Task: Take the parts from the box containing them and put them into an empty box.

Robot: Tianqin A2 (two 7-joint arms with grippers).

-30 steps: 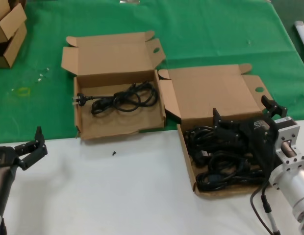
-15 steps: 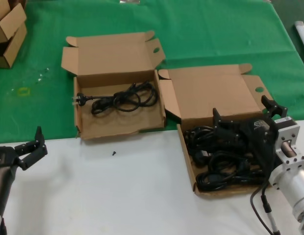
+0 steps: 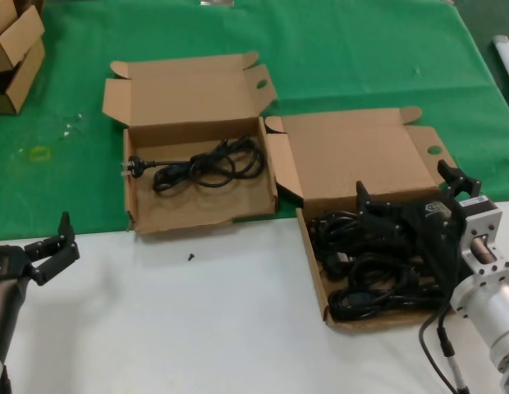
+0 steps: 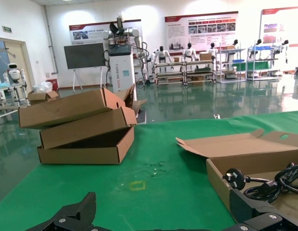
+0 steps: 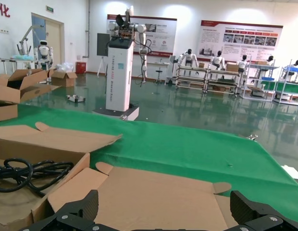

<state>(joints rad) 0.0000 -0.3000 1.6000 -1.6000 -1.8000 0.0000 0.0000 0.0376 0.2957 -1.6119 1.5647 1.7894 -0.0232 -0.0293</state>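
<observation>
While your right gripper [image 3: 406,215] hovers above the shallow brown cardboard mailer box [image 3: 314,267] on the right, over its heap of coiled black power cords [image 3: 369,283], its jaws stand apart, clamping nothing. One cord [image 3: 207,164] lies in the twin box [image 3: 133,217] on the green cloth. Your left gripper [image 3: 49,245] hovers open-jawed at the white counter's [image 3: 197,328] near-left corner. Little writing is legible.

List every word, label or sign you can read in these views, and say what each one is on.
"化": red character on the wall in the right wrist view.
Vertical lettering on the white pillar: too small to read.
Wall posters: too blurred to read.
Full box and second box: no print visible.
</observation>
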